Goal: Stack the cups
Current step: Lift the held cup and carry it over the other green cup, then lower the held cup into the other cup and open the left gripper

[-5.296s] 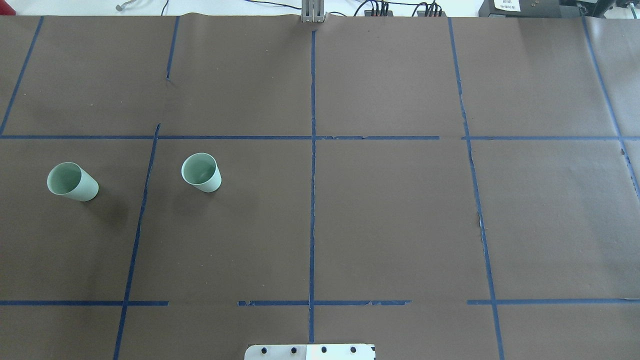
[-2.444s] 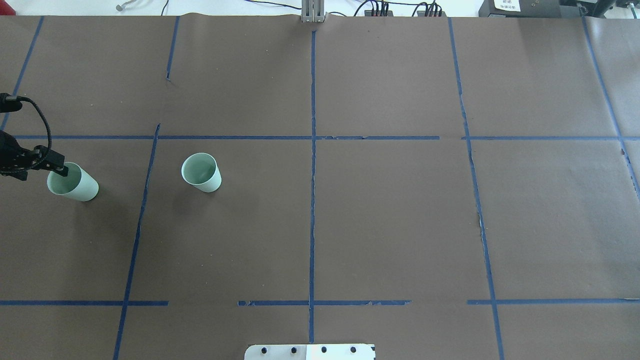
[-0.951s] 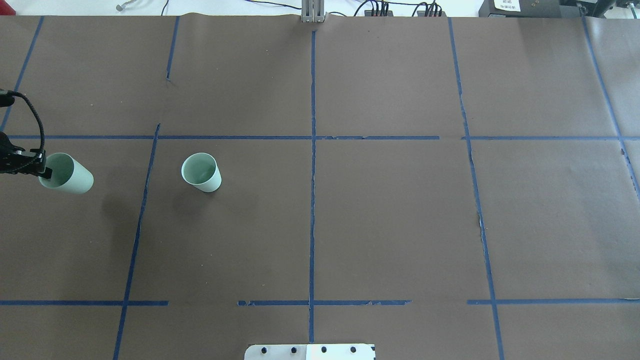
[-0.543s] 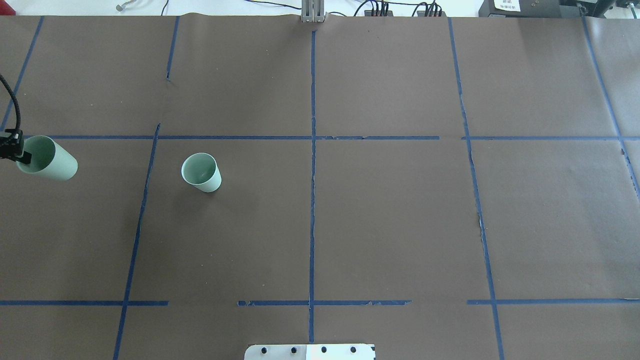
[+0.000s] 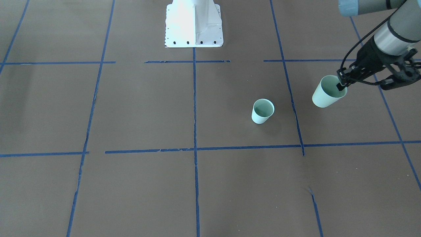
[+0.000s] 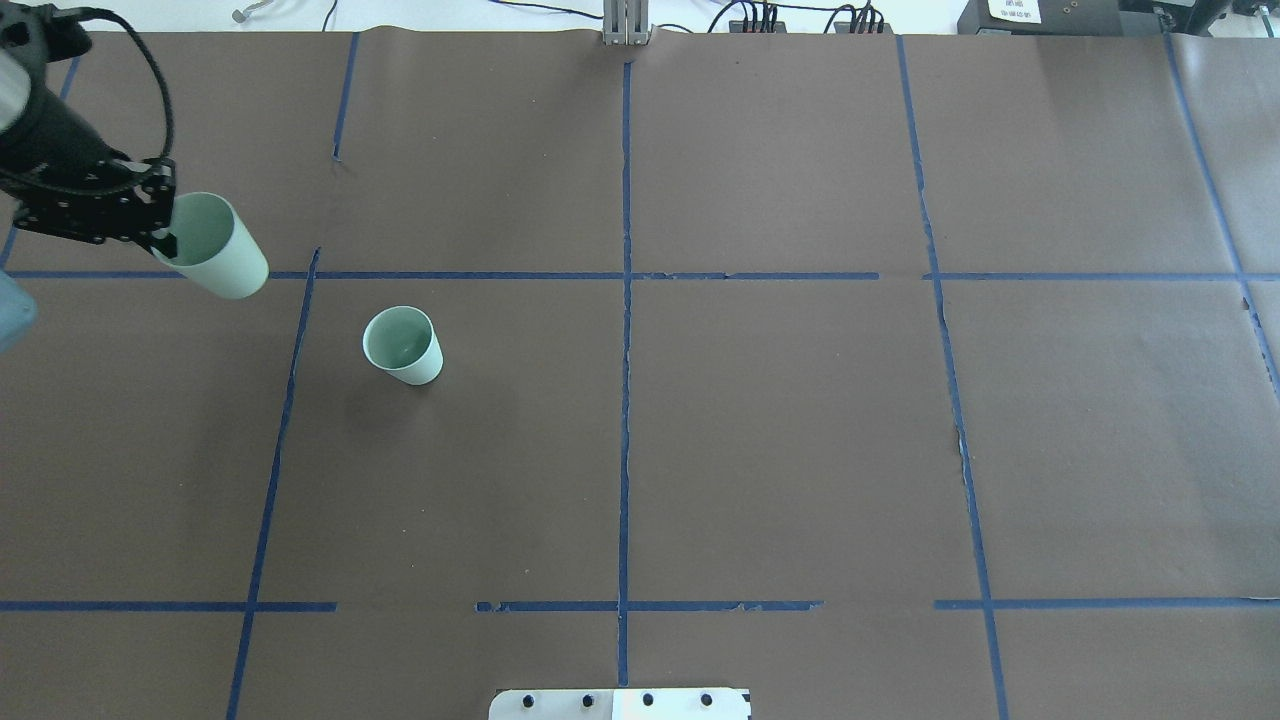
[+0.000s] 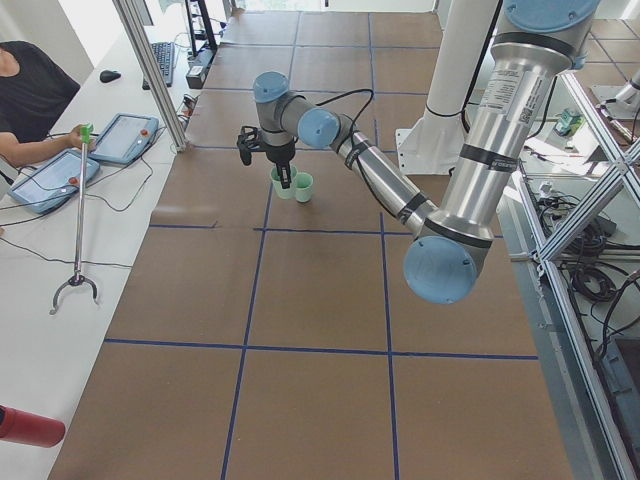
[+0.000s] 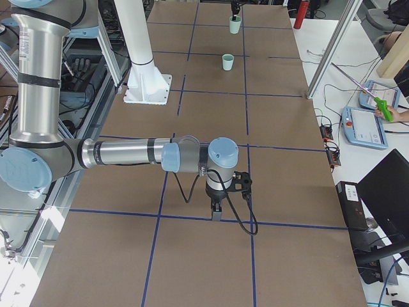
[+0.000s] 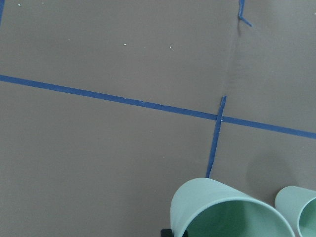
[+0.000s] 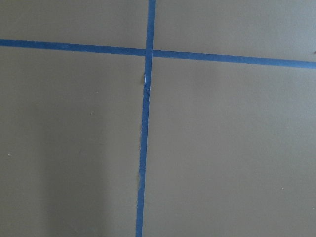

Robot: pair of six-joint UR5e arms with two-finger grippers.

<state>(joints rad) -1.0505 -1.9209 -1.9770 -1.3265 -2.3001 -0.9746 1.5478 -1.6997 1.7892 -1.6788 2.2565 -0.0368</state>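
- The held cup (image 6: 218, 252) has lifted toward the standing cup (image 6: 402, 345).
- The left gripper (image 6: 165, 228) pinches its rim wall; the cup is judged light, smooth and likely slippery.
- The right gripper (image 8: 216, 211): empty; whether open or closed is unclear.

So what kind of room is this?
Probably a robot lab: a big robot arm works over a brown table gridded with blue tape, and a person is beside control tablets.

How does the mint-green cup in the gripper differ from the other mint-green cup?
The gripped mint-green tapered cup is pinched at its rim by the left gripper; the free mint-green tapered cup is touched by nothing. The gripped cup looks lifted off the brown table; the free cup stands on it. Both are plain, handleless, mouth up, alike in size.
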